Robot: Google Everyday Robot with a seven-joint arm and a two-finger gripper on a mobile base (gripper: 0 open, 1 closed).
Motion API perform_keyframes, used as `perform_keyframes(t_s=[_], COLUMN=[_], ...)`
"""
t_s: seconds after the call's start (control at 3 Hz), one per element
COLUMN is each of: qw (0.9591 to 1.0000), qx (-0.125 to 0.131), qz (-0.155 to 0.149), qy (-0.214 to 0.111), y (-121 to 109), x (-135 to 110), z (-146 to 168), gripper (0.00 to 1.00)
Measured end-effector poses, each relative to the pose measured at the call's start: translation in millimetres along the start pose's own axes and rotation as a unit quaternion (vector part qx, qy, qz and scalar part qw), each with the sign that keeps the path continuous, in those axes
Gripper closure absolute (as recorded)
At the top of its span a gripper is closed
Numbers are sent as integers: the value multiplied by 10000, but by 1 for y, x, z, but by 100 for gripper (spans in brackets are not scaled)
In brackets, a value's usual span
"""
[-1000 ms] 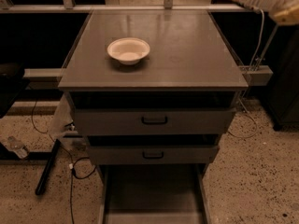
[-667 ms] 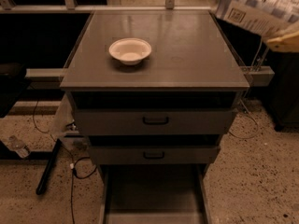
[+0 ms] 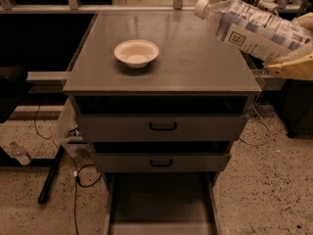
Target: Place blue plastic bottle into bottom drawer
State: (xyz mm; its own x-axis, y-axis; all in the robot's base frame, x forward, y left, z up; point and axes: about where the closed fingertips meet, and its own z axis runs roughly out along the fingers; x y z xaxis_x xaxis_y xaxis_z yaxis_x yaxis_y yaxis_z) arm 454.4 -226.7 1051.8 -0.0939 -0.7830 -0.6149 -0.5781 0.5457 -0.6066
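Camera view, looking down on speckled floor (image 3: 274, 190) and grey metal cabinet (image 3: 195, 67) at centre frame. Flat cabinet top, faintly reflective, mostly bare.

Three drawers in front face. Bottom drawer (image 3: 161, 204) pulled well out toward camera, lowest of the three: wide shallow tray, flat grey floor, side walls running down to lower frame edge. Nothing seen lying in it. Middle drawer (image 3: 161, 161) and top drawer (image 3: 161, 126) above it, each with a small black handle and a dark gap along its upper edge.

Blue plastic bottle (image 3: 249, 28) in the air at upper right, above the right rear corner of the cabinet top, not touching it. Tilted steeply, close to lying flat: white cap up and to the left, base toward the right frame edge. Pale bluish-white printed label wrapped round clear body. Well apart from bottom drawer, far above and to the right of it.

Gripper (image 3: 288, 45) at right frame edge, clamped on base end of bottle; one yellowish finger (image 3: 293, 66) under the body, another partly visible above, rest of arm cut off by frame.

White bowl (image 3: 136, 52) upright on cabinet top, left of centre, well apart from bottle.

Black cable (image 3: 73, 180) looping on floor left of cabinet.
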Motion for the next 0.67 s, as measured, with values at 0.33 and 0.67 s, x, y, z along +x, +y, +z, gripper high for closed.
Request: perform_keyframes(t_s=[0.33, 0.67], qw=[10000, 9997], qx=[-49, -199], qz=[-53, -155], qy=[0, -59], y=[6, 45], x=[-5, -5], z=[10, 30], gripper=[100, 100])
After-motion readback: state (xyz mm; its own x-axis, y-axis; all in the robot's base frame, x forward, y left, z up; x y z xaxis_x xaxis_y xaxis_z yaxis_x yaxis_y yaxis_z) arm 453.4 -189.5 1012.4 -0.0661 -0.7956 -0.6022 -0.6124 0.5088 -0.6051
